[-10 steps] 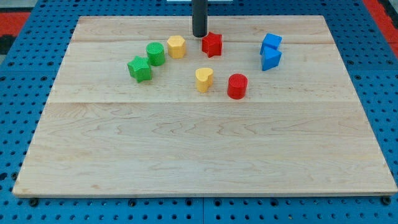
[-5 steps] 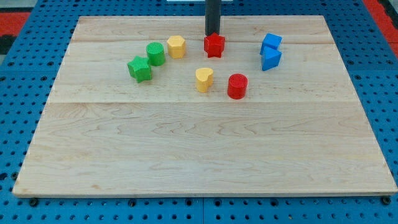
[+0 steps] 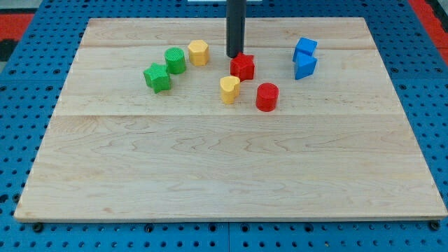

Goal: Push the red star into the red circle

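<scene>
The red star [image 3: 243,66] lies on the wooden board [image 3: 231,175] in the upper middle. My tip [image 3: 234,57] touches its upper left side. The red circle [image 3: 267,96] stands a short way toward the view's bottom right of the star, with a small gap between them. The yellow heart [image 3: 229,89] sits just below and left of the star, close to it.
A yellow hexagon [image 3: 198,52], a green circle [image 3: 175,60] and a green star [image 3: 157,76] lie in a row at the upper left. Two blue blocks [image 3: 304,49] [image 3: 304,66] sit together at the upper right.
My tip moved right behind the red star, then down the view, pushing the star toward the yellow heart and the red circle.
</scene>
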Tool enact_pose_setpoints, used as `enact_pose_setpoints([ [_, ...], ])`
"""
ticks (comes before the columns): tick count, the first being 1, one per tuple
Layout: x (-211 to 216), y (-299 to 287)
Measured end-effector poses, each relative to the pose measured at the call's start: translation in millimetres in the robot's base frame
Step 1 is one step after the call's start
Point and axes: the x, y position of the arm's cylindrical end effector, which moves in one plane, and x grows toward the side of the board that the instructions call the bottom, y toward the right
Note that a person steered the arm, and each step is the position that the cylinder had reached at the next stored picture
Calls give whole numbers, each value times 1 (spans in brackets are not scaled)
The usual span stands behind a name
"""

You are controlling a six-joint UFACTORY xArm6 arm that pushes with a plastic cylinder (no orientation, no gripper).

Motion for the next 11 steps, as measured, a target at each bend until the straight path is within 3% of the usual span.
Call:
enact_pose_setpoints([
  [2, 1, -21],
  [6, 36, 3],
  [9, -13, 44],
  [11, -6, 47],
])
